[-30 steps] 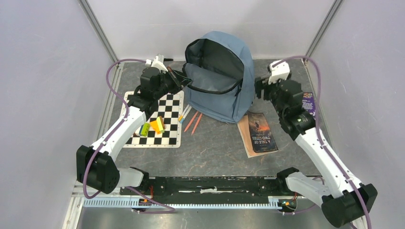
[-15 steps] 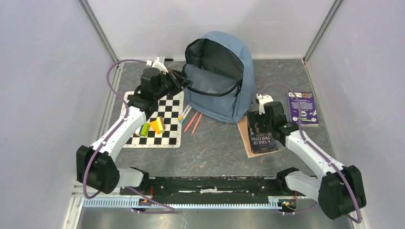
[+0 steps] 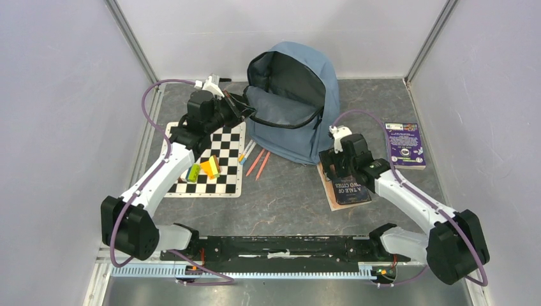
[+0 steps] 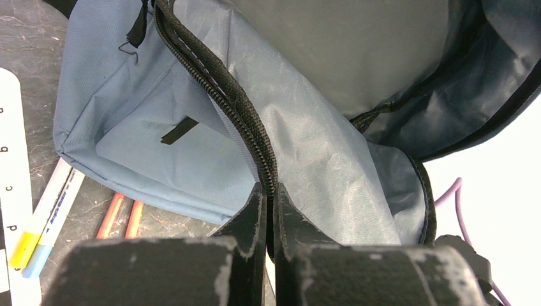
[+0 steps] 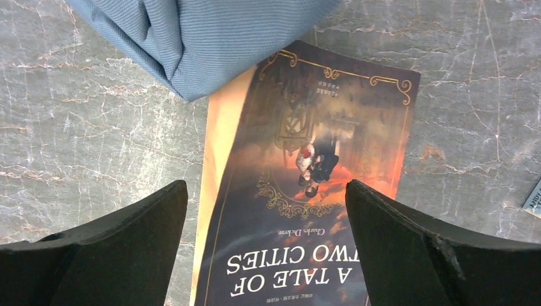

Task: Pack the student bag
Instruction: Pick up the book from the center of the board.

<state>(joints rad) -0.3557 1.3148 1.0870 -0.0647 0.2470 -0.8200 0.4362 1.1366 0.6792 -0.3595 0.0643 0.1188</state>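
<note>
I am counting one student bag (image 3: 298, 121), standing upright at the back middle of the counter (image 3: 287, 204), its main compartment gaping open toward me. Two books are lying to its right: a paperback (image 5: 319, 159) titled "A Tale of Two Cities", and a purple book (image 3: 404, 145) well apart from it near the right wall. One chessboard (image 3: 214, 156) is lying to the left of the bag, carrying a green block (image 3: 193, 173) and an orange block (image 3: 210, 167) just beside each other. Two orange pencils (image 4: 122, 215) and two markers (image 4: 46, 213) are lying between the board and the bag, their far ends tucked under the bag's lower edge.

The left end effector (image 4: 268, 194) is pinching the bag's zipper edge (image 4: 223, 89), its fingers pressed together on the dark zipper tape at the left side of the opening. The right end effector (image 5: 265, 188) is hovering over the paperback with its fingers spread wide, one on each side of the cover; I cannot tell whether they are touching the book or the counter.

The bag's lower right corner is overlapping the paperback's far corner. The right arm is covering most of that book from above. A tan strip is showing along the paperback's side, and I cannot make out what it is. The bag's inside is sitting in shadow.
</note>
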